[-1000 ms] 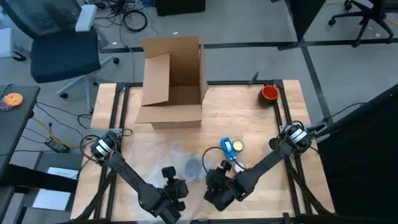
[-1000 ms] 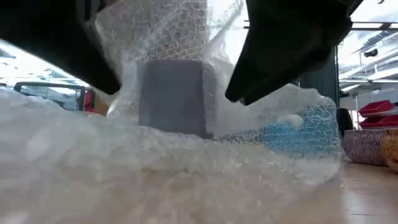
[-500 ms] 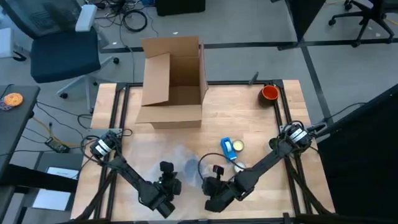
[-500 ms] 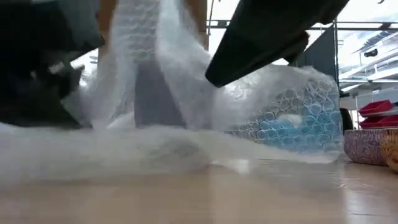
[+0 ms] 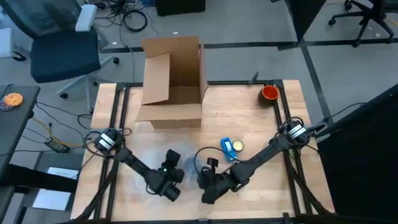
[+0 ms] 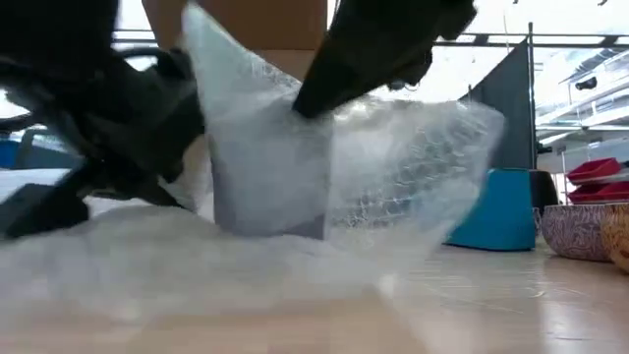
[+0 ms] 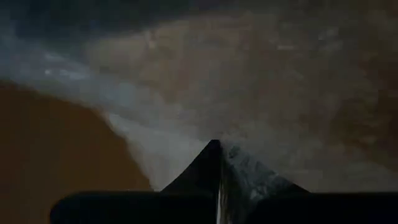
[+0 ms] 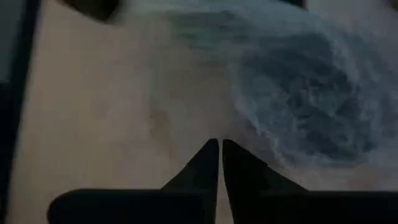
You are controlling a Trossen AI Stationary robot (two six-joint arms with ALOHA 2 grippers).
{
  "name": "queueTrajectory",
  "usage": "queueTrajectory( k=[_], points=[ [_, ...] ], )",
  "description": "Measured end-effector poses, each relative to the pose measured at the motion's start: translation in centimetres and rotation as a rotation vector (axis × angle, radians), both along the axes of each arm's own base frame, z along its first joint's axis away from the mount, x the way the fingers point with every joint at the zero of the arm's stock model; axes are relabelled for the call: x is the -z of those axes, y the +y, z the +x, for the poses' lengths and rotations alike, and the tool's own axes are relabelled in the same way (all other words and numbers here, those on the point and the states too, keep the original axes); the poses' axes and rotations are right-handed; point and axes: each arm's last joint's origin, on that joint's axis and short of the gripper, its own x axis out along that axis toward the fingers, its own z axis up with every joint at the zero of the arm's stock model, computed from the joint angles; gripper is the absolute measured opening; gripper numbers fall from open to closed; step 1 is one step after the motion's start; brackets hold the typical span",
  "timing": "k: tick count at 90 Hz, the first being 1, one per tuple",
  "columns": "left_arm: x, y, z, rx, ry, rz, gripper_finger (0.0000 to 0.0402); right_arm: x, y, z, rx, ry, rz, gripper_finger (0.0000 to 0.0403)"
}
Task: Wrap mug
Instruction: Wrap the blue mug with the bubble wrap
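Since earlier, bubble wrap (image 6: 295,147) has been drawn over the upright mug (image 6: 270,192), lower centre. It is flanked by left pincer (image 5: 169,180) and right pincer (image 5: 208,186), only the left closed on wrap.

From the high view I see both dark six-joint arms reaching toward the lower centre of the frame. The left gripper (image 5: 170,174) sits lower left of centre, the right gripper (image 5: 206,186) lower centre, near each other. In the left wrist view, the gripper's fingertips press together; in the right, a small gap parts them.
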Motion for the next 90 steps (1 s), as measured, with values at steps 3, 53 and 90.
queueTrajectory(
  k=[3, 53, 90],
  points=[
    [-0.4, 0.4, -0.1, -0.006, -0.011, -0.001, 0.0000, 0.0, 0.4, -0.2, -0.016, -0.003, -0.003, 0.0000],
    [-4.2, 0.5, -0.2, -0.146, -0.207, -0.318, 0.0000, 1.7, 3.5, 0.7, -0.015, -0.257, -0.110, 0.0147],
    [-4.0, 0.0, -0.3, -0.169, -0.172, -0.431, 0.0000, -0.5, 6.9, 0.5, 0.376, -0.558, -0.010, 0.0188]
  ],
)
